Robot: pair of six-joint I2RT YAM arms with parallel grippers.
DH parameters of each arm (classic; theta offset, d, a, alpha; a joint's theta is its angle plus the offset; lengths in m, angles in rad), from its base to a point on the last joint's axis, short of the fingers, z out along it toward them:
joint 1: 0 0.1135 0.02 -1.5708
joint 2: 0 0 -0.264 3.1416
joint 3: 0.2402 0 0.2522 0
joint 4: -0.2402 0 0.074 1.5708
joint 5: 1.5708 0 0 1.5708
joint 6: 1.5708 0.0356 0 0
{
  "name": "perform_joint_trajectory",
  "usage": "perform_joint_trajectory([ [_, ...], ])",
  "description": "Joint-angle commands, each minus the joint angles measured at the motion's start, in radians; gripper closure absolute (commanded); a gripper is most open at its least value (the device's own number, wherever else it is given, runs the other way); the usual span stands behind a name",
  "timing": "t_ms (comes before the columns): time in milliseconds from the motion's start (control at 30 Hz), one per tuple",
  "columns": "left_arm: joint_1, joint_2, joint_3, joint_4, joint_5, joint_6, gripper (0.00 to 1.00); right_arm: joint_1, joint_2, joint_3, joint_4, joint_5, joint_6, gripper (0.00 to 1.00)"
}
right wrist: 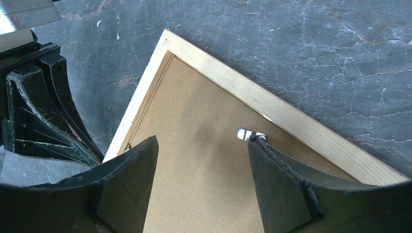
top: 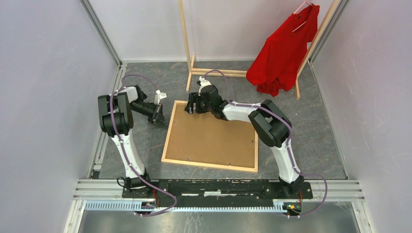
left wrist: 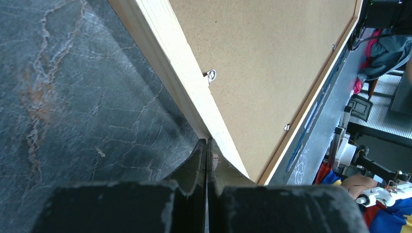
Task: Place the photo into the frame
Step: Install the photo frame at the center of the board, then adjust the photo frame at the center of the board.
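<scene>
No text, label or number can be read anywhere

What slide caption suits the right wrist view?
Open right pincer poised over the brown backing board of a light wooden rectangular frame, beside a small metal clip.

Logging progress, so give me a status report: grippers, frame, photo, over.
Left gripper shut, tips at left edge of frame. Right gripper open over far-left corner, by metal tab. Frame face down, backing board in; photo not seen. Nothing in the way.
</scene>
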Motion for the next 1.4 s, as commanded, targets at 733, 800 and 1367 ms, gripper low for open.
perform_joint_trajectory([
  [733, -0.015, -0.08, -0.092, -0.001, -0.058, 0.075, 0.98, -0.054, -0.258, -0.194, 0.025, 0.029, -0.01, 0.16],
  [800, -0.015, -0.096, -0.109, 0.015, -0.072, 0.065, 0.98, -0.076, -0.348, -0.292, 0.017, 0.048, -0.015, 0.12],
  [1367, -0.078, -0.202, -0.239, 0.126, -0.262, 0.055, 0.98, -0.315, -0.951, -0.948, -0.118, 0.502, -0.023, 0.02],
])
